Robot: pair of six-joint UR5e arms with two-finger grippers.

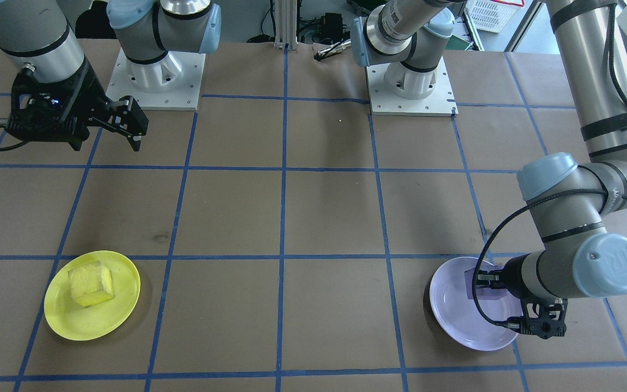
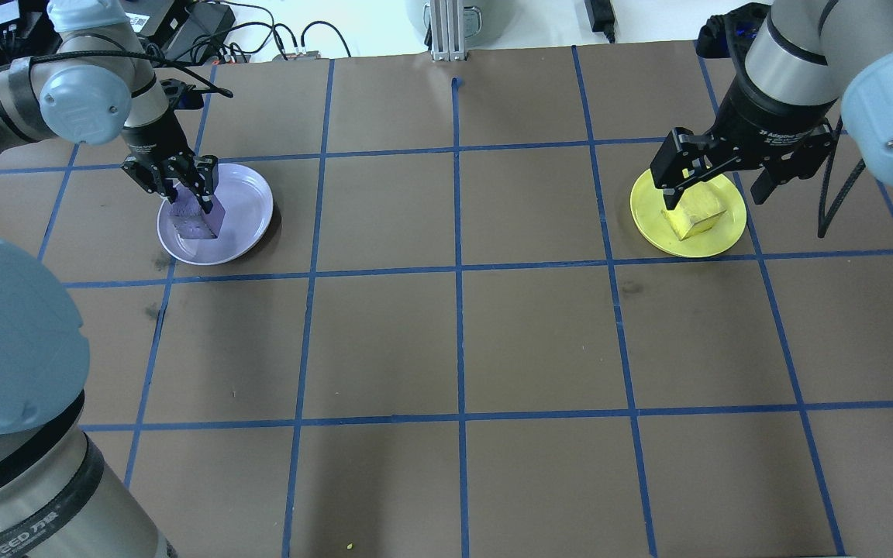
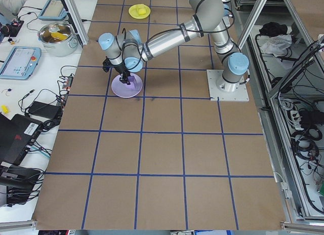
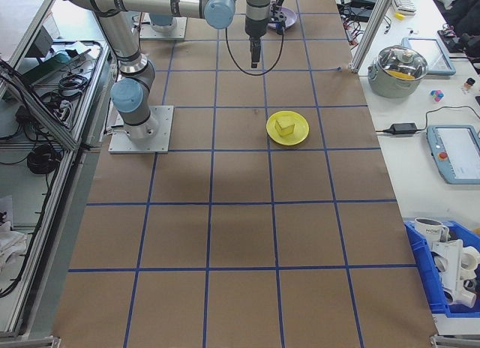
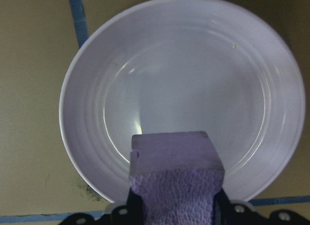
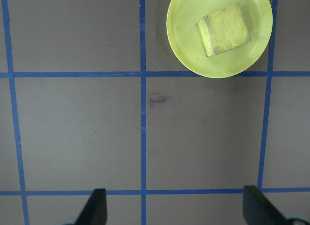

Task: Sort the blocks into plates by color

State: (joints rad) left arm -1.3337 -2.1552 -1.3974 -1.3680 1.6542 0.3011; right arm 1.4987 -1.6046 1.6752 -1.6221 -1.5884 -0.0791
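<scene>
Over the lavender plate point(image 2: 241, 203) on the bench's point(image 2: 454, 325) left side, the left pincer point(image 2: 183, 194) is clamped on the purple block point(image 2: 198, 221), holding it above the plate, left of its middle. Far right, the yellow block point(image 2: 694, 215) lies in the yellow plate point(image 2: 722, 232), and the right pincer point(image 2: 714, 174) hangs high with its 2 fingers point(image 6: 94, 208) wide apart, gripping nothing.

A pale lavender plate point(image 5: 97, 89) fills most of the view, lying on a brown table point(image 5: 34, 89) with blue tape point(image 5: 76, 14) at 11 o'clock. At 6 o'clock, the left gripper point(image 5: 177, 213) clamps a purple block point(image 5: 174, 176) over the plate.
</scene>
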